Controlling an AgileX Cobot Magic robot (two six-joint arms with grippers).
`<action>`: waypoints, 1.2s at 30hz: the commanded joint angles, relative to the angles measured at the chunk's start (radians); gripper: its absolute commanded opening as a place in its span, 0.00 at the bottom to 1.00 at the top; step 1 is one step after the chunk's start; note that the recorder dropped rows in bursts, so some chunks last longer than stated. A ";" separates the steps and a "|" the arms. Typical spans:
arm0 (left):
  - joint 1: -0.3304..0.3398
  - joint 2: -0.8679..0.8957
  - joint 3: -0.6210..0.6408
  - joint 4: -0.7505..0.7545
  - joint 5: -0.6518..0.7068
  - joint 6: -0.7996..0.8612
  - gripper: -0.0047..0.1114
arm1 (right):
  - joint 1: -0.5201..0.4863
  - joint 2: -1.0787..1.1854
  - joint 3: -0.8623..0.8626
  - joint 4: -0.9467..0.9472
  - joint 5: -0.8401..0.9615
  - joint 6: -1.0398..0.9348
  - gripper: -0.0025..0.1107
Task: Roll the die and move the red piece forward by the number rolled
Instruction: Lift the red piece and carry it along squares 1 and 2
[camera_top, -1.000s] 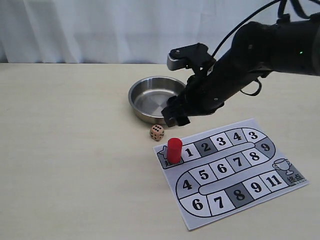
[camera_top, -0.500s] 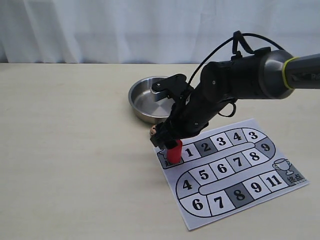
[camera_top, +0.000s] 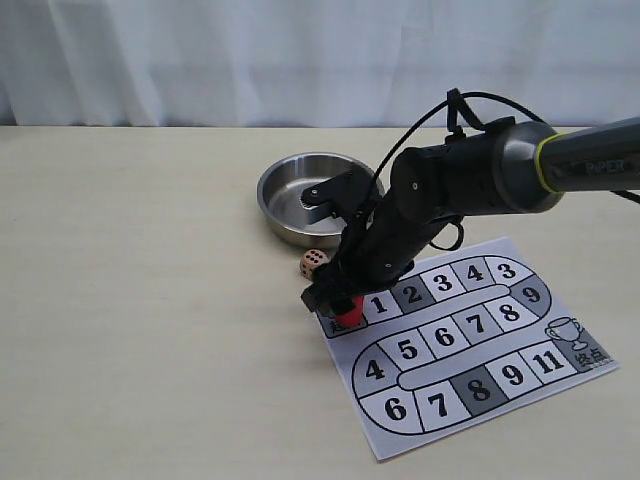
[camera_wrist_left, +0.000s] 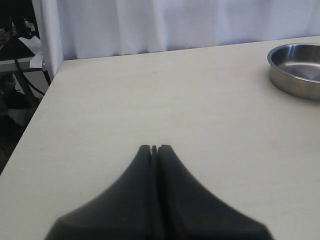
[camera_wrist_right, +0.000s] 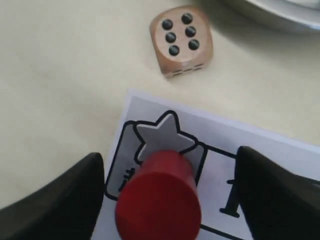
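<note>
The red piece (camera_wrist_right: 159, 197) stands upright on the grey star square of the paper board (camera_top: 470, 340). My right gripper (camera_wrist_right: 167, 195) is open, one finger on each side of the piece with a gap on both sides. From outside, only a sliver of the red piece (camera_top: 352, 304) shows under the right gripper (camera_top: 338, 298). The tan die (camera_wrist_right: 181, 40) lies on the table just off the board, six pips up; the die (camera_top: 312, 263) sits between board and bowl. My left gripper (camera_wrist_left: 154, 148) is shut over bare table, holding nothing.
A steel bowl (camera_top: 290, 200) stands behind the die, also seen as the bowl (camera_wrist_left: 295, 67) in the left wrist view. The numbered track runs from square 1 (camera_top: 379, 304) toward a trophy square (camera_top: 565, 330). The table edge (camera_wrist_left: 42, 100) drops off at the left.
The right arm has come down from above the bowl's edge to the board's start square, and its open fingers now straddle the red piece. Die and piece have not moved.
</note>
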 joint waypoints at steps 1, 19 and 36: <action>-0.002 0.000 0.002 -0.005 -0.009 -0.004 0.04 | 0.000 -0.001 0.000 -0.007 -0.014 0.003 0.48; -0.002 0.000 0.002 -0.005 -0.009 -0.004 0.04 | -0.051 -0.128 -0.002 -0.037 0.069 0.051 0.06; -0.002 0.000 0.002 -0.005 -0.009 -0.004 0.04 | -0.097 -0.008 0.004 0.017 0.031 0.046 0.06</action>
